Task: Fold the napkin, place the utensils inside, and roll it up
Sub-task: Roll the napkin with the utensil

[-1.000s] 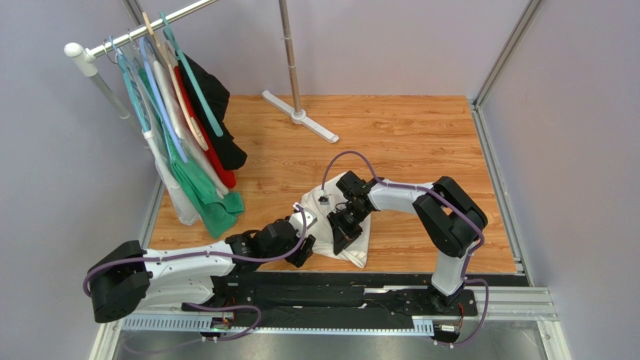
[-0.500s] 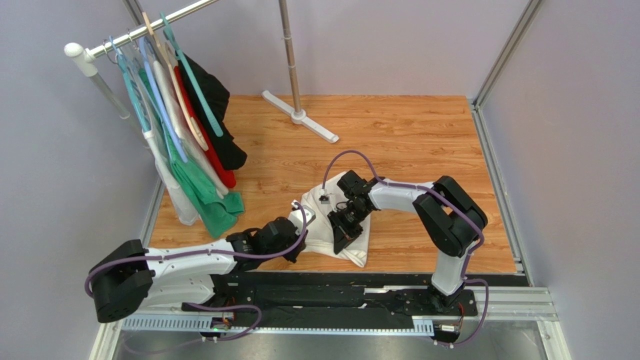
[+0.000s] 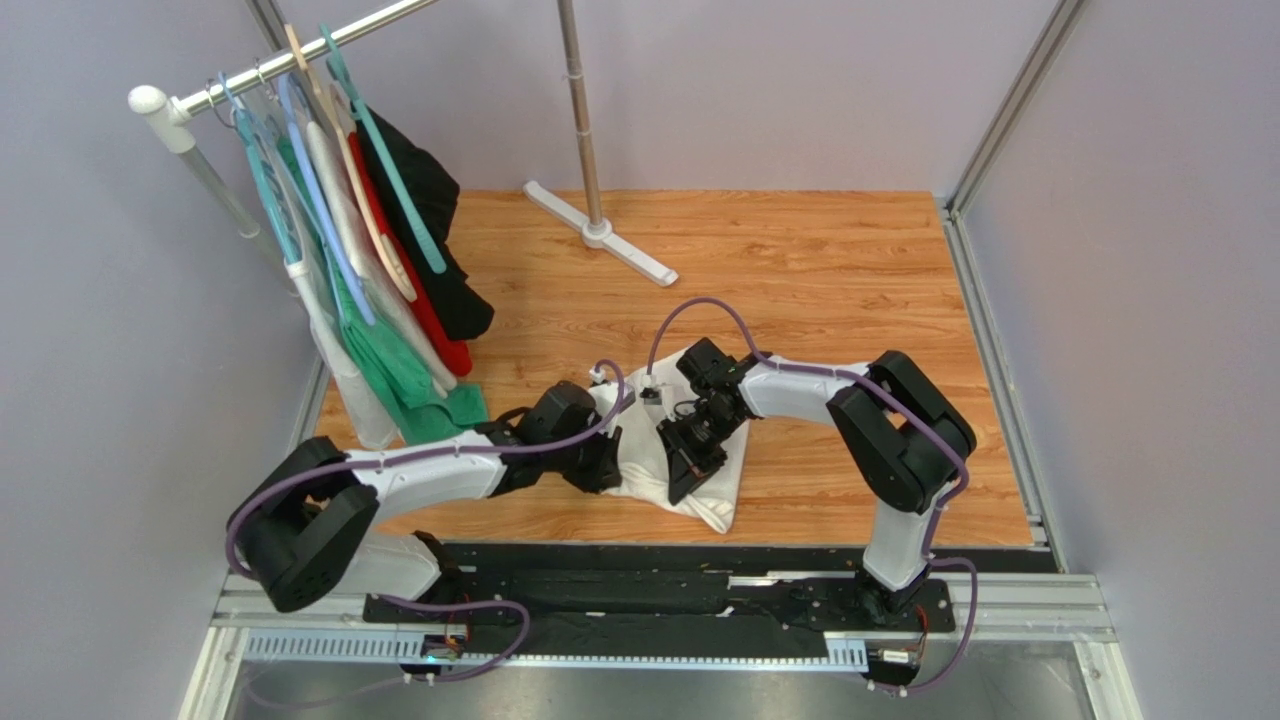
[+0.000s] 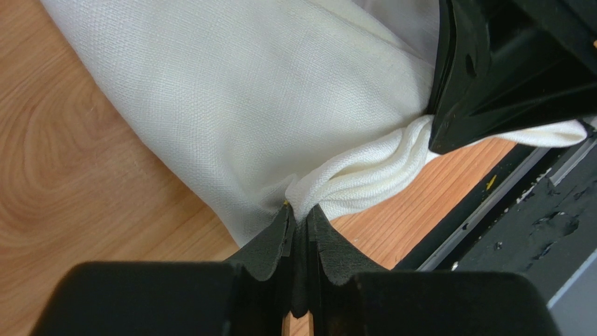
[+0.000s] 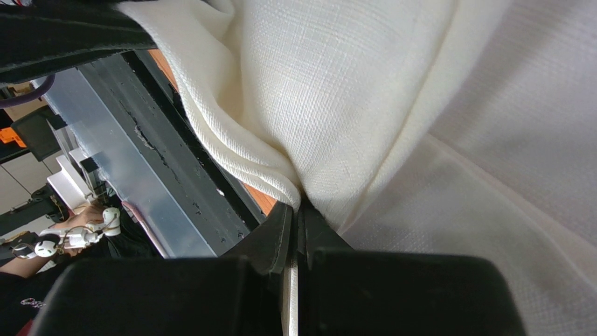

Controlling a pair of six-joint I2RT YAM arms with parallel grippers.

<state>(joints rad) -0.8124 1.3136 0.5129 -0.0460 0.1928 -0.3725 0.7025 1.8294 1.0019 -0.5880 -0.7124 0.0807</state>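
Observation:
The white napkin [image 3: 646, 468] lies bunched on the wooden table near its front edge, between my two arms. My left gripper [image 3: 609, 458] is at the cloth's left side. In the left wrist view, the left gripper [image 4: 300, 215] is shut on a gathered fold of the napkin [image 4: 231, 105]. My right gripper [image 3: 681, 477] sits over the middle of the cloth. In the right wrist view, the right gripper [image 5: 298, 208] is shut on a pinched ridge of the napkin [image 5: 420, 105]. The two grippers are close together. The utensils are out of view.
A clothes rail [image 3: 301, 53] with hung garments [image 3: 383, 285] stands at the back left. A pole with a white foot [image 3: 601, 233] stands at the back middle. A black mounting rail [image 3: 676, 578] runs along the near edge. Grey walls close in the left, back and right sides.
My left gripper stayed at the napkin's left side and its jaws closed on a fold of the cloth. The right arm stayed put.

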